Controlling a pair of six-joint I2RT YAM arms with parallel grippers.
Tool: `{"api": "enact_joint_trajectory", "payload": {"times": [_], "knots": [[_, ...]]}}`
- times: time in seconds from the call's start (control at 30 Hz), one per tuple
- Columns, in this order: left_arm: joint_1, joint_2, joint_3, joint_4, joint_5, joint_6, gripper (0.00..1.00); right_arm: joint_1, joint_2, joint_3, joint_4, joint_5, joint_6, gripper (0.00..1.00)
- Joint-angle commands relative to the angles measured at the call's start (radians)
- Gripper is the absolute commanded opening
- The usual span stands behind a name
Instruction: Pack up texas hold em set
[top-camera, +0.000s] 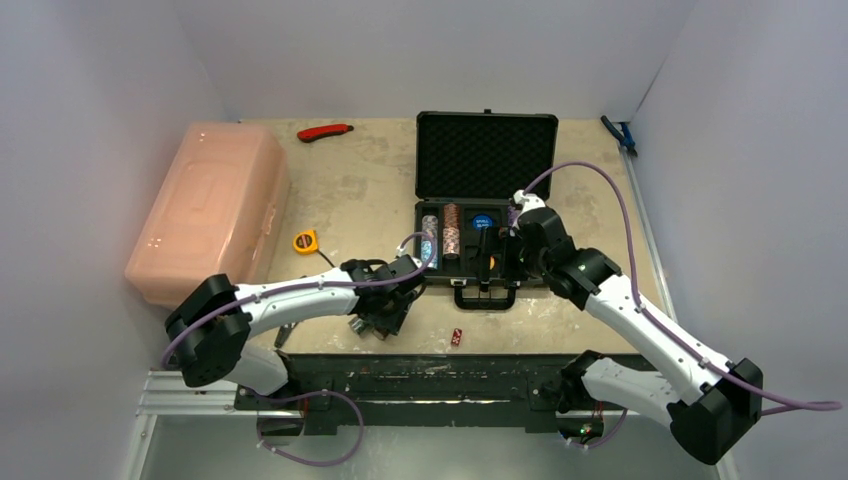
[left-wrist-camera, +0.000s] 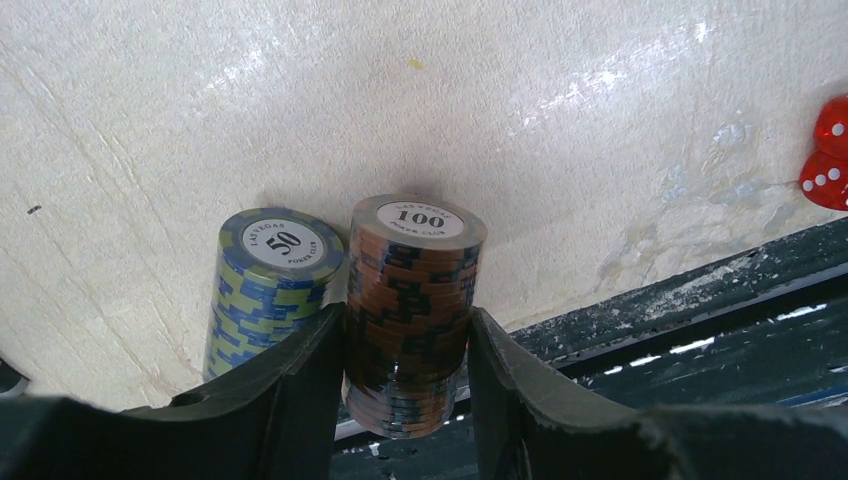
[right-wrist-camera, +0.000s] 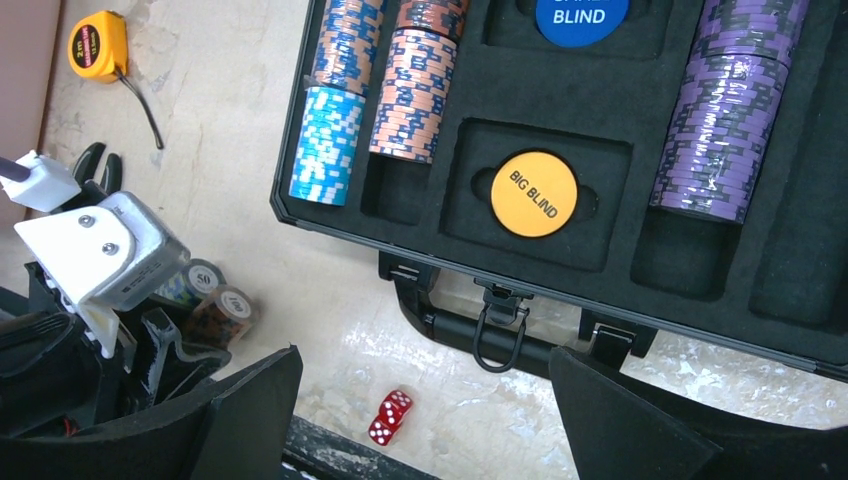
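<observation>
near edge of the table (top-camera: 360, 200): two red dice (right-wrist-camera: 390, 417) lie touching each other on the worn beige top, just in front of the case handle. left of them, two short chip stacks lie on their sides, side by side: a brown stack marked 100 (left-wrist-camera: 412, 300) and a blue and yellow stack marked 50 (left-wrist-camera: 270, 290).

left gripper (left-wrist-camera: 408, 330): narrow setting, both fingers pressed on opposite sides of the brown stack. the 50 stack sits just outside the left finger. whether the brown stack is lifted off the table cannot be told.

right gripper (right-wrist-camera: 425, 355): spread wide, holding nothing, hanging above the handle (right-wrist-camera: 495, 335) and the bare table in front of it.

briefcase (top-camera: 485, 215): mid-table, open, long axis left to right, handle and latches pointing at the near edge, hinge on the far side. in the foam tray, rows of chips lie on their sides with their axes near to far: a cyan row (right-wrist-camera: 325, 145), an orange row (right-wrist-camera: 412, 95) and a purple row (right-wrist-camera: 735, 100). a yellow disc marked big blind (right-wrist-camera: 533, 194) sits in its recess, and a blue disc (right-wrist-camera: 582, 12) lies beyond it. the lid (top-camera: 487, 155) stands upright.

surroundings: a yellow tape measure (top-camera: 305, 241) lies left of the case, beside a large pink box (top-camera: 210, 210). a red knife (top-camera: 325, 131) lies at the far edge and a blue-handled tool (top-camera: 620, 135) at the far right. plain white walls enclose the table.
</observation>
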Motion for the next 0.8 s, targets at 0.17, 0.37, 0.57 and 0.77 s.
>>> {"api": "enact_joint_trajectory", "payload": {"times": [0.17,0.37,0.57,0.77], "knots": [[-0.007,-0.067,0.059,0.001,-0.003,-0.001,0.0,0.002,-0.029,-0.003,0.004,-0.002,-0.013,0.99],[-0.007,-0.09,0.072,-0.007,-0.001,0.0,0.0,0.003,-0.033,-0.004,0.002,-0.006,-0.01,0.99],[-0.007,-0.116,0.12,-0.03,0.001,-0.002,0.0,0.003,-0.047,-0.012,-0.008,-0.01,-0.006,0.99],[-0.006,-0.095,0.223,-0.049,0.01,-0.001,0.0,0.002,-0.095,0.017,-0.051,0.11,0.071,0.99]]}}
